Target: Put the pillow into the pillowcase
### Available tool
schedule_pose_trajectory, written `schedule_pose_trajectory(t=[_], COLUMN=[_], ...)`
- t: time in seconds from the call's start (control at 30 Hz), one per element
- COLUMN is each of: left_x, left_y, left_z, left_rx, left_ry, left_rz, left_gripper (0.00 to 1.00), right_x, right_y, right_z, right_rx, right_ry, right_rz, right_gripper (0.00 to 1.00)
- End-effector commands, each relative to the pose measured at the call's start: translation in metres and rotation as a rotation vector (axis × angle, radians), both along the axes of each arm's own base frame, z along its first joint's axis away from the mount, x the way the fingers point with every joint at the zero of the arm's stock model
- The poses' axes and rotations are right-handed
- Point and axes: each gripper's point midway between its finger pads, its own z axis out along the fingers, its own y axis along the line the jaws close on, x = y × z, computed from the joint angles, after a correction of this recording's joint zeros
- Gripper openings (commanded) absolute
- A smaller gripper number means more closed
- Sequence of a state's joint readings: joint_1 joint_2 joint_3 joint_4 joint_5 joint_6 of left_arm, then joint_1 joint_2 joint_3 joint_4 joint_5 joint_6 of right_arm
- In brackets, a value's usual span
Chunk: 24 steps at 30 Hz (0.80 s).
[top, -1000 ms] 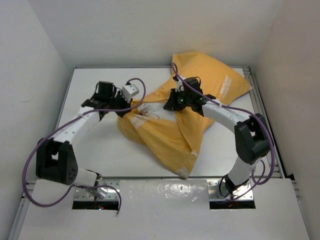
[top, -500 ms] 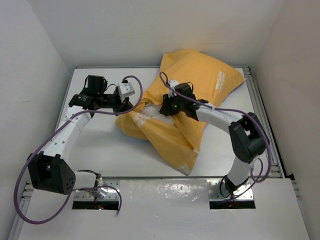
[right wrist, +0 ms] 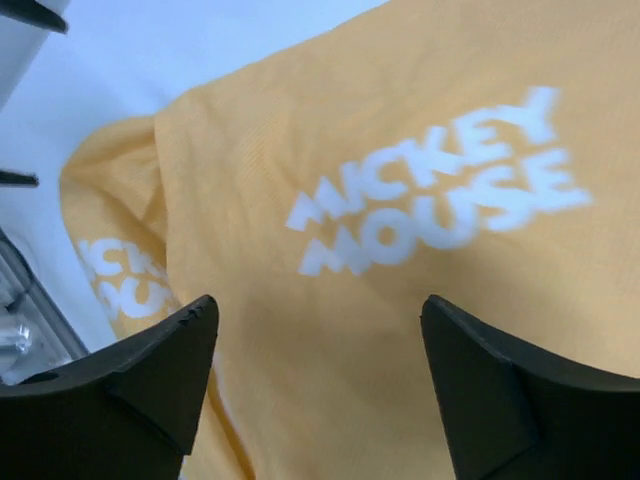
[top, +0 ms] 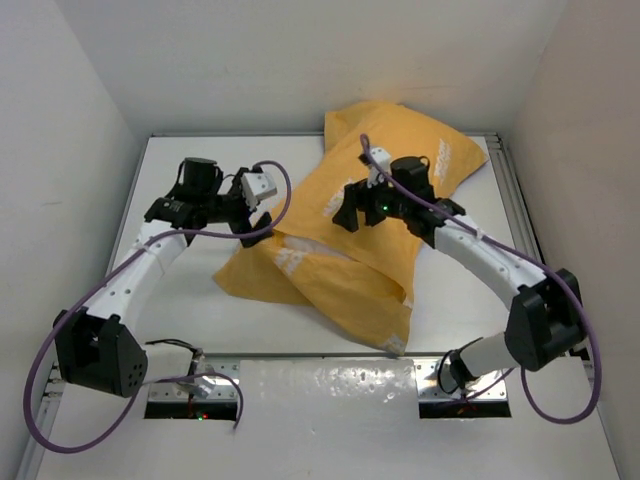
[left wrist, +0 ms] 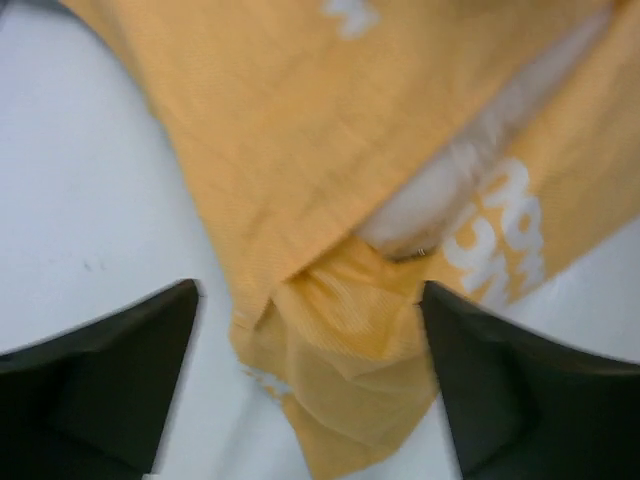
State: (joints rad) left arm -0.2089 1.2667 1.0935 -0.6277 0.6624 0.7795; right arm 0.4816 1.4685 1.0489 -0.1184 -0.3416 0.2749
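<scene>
The orange-yellow pillowcase (top: 340, 275) lies bulging across the middle and back right of the table. Its white lettering (right wrist: 430, 180) shows in the right wrist view. Inside its opening a pale strip shows, which looks like the white pillow (left wrist: 450, 180); the rest of the pillow is hidden by the cloth. My left gripper (top: 258, 222) is open over the case's left corner (left wrist: 350, 380), and the cloth lies loose below its fingers (left wrist: 110, 370). My right gripper (top: 352, 216) hangs open just above the case's top side (right wrist: 320, 400), holding nothing.
The white table (top: 180, 300) is boxed in by white walls at the back and on both sides. A metal rail (top: 522, 230) runs down the right edge. Purple cables (top: 285, 190) loop off both wrists.
Both grippers were shut on the cloth and have opened, letting it go. The case has dropped and spread flatter toward the near left. The right arm has swung right and lifted off it.
</scene>
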Motion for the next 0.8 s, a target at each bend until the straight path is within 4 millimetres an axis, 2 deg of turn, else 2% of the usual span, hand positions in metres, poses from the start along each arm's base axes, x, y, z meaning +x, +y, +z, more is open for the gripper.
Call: schedule_pose_trajectory(t=[0.0,0.03,0.07,0.1,0.13,0.17,0.2,0.23,0.27,0.3,0.33,0.37,0.4,0.47,0.5,0.53,0.57,0.6,0.67,0.73,0.77], left_x=[0.035,0.042,0.044,0.042,0.040,0.041,0.040,0.038,0.036,0.031,0.025,0.022,0.019,0.008,0.003,0.000,-0.012,-0.017,-0.037,-0.049,-0.048], left_y=[0.003,0.007,0.008,0.009,0.010,0.012,0.014,0.018,0.018,0.020,0.021,0.025,0.032,0.040,0.047,0.054,0.058,0.064,0.066,0.069,0.072], left_z=[0.069,0.069,0.065,0.055,0.039,0.019,0.003,-0.020,-0.029,-0.038,-0.049,-0.054,-0.055,-0.066,-0.068,-0.069,-0.077,-0.083,-0.103,-0.121,-0.128], left_rx=[-0.137,-0.163,-0.155,-0.138,-0.085,-0.051,-0.023,-0.002,0.004,0.011,0.019,0.021,0.021,0.025,0.030,0.031,0.060,0.105,0.165,0.193,0.223], left_ry=[-0.164,-0.149,-0.140,-0.125,-0.121,-0.077,-0.041,0.044,0.074,0.093,0.116,0.113,0.077,0.074,0.048,0.035,0.010,-0.017,-0.023,0.024,0.025], left_rz=[0.131,0.157,0.158,0.144,0.110,0.107,0.106,0.112,0.103,0.056,0.027,0.006,-0.039,-0.086,-0.130,-0.144,-0.220,-0.270,-0.373,-0.380,-0.377], left_gripper=[0.75,0.19,0.00,0.00,0.00,0.00,0.00,0.30,0.49,0.65,0.89,0.96,0.99,1.00,1.00,0.99,0.98,0.94,0.78,0.66,0.66], right_x=[0.005,0.000,-0.004,-0.004,-0.010,-0.014,-0.023,-0.027,-0.042,-0.049,-0.063,-0.071,-0.083,-0.105,-0.121,-0.129,-0.138,-0.144,-0.153,-0.162,-0.167], right_y=[-0.030,-0.040,-0.047,-0.067,-0.075,-0.082,-0.098,-0.109,-0.112,-0.116,-0.122,-0.126,-0.124,-0.121,-0.110,-0.108,-0.108,-0.108,-0.110,-0.112,-0.113], right_z=[0.044,0.040,0.039,0.025,0.028,0.022,0.000,0.003,-0.016,-0.023,-0.031,-0.038,-0.033,-0.046,-0.042,-0.044,-0.051,-0.056,-0.070,-0.077,-0.079], right_rx=[0.062,0.080,0.106,0.125,0.170,0.190,0.201,0.239,0.243,0.231,0.223,0.212,0.216,0.238,0.283,0.298,0.303,0.305,0.284,0.259,0.248], right_ry=[-0.005,0.063,0.100,0.157,0.183,0.209,0.267,0.260,0.307,0.307,0.305,0.306,0.266,0.289,0.296,0.318,0.344,0.372,0.424,0.470,0.490], right_rz=[-0.084,-0.121,-0.144,-0.202,-0.238,-0.266,-0.314,-0.357,-0.361,-0.362,-0.371,-0.371,-0.317,-0.249,-0.129,-0.108,-0.098,-0.094,-0.105,-0.108,-0.111], right_gripper=[0.76,0.01,0.00,0.00,0.00,0.29,0.60,0.98,0.99,0.99,0.99,0.99,0.99,0.99,0.99,0.99,0.99,0.99,0.98,0.88,0.83])
